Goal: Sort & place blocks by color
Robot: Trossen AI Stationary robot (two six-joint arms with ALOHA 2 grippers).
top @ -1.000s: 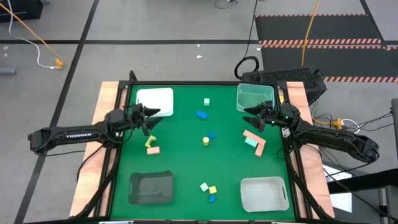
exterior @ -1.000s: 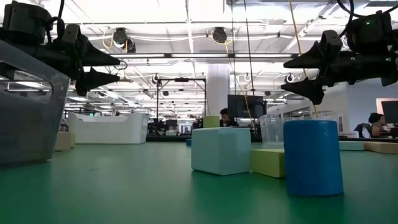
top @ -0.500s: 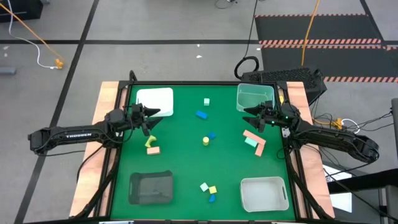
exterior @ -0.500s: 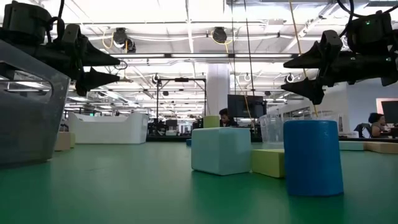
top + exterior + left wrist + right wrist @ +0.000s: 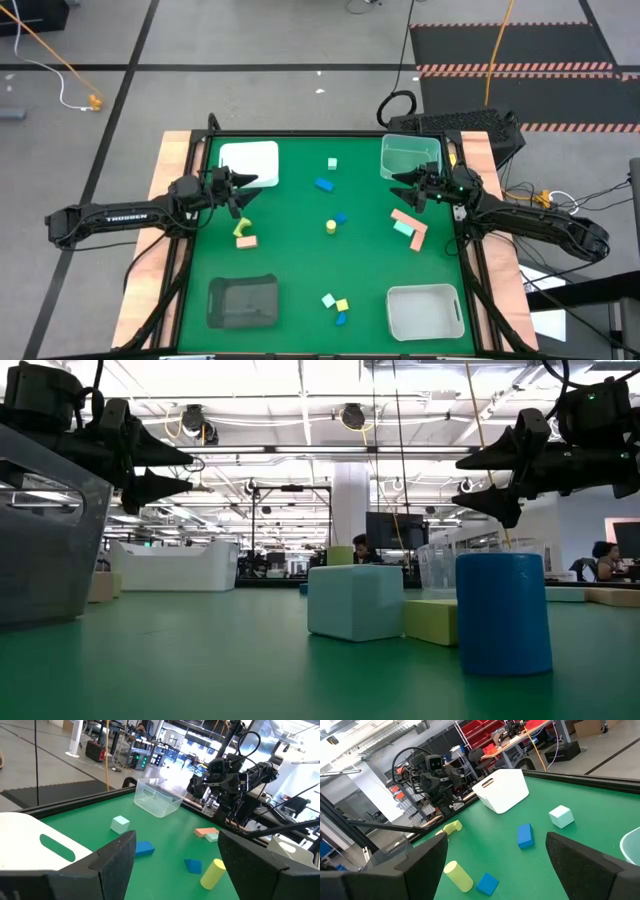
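Left end effector: the left end effector (image 5: 240, 190) hovers over the desk (image 5: 300, 270) toward 9 o'clock, fingers spread, grasping nothing, just beside the white tray (image 5: 249, 163).
Right end effector: the right end effector (image 5: 407, 190) hangs toward 3 o'clock, released and empty, just below the clear tray (image 5: 410, 157).
Blocks at centre: a yellow cylinder (image 5: 330, 227) lies beside a blue cube (image 5: 341, 217); a blue bar (image 5: 324, 184) and a mint cube (image 5: 332, 163) sit toward 12 o'clock.
Blocks at 3 o'clock: a salmon bar (image 5: 409, 224) touches a mint block (image 5: 403, 229).
Blocks at 9 o'clock: a lime block (image 5: 241, 229) and a salmon block (image 5: 246, 241).
Blocks at 6 o'clock: a mint cube, a yellow cube and a blue round-sided block cluster between the dark tray (image 5: 243, 301) and a second white tray (image 5: 425, 311).
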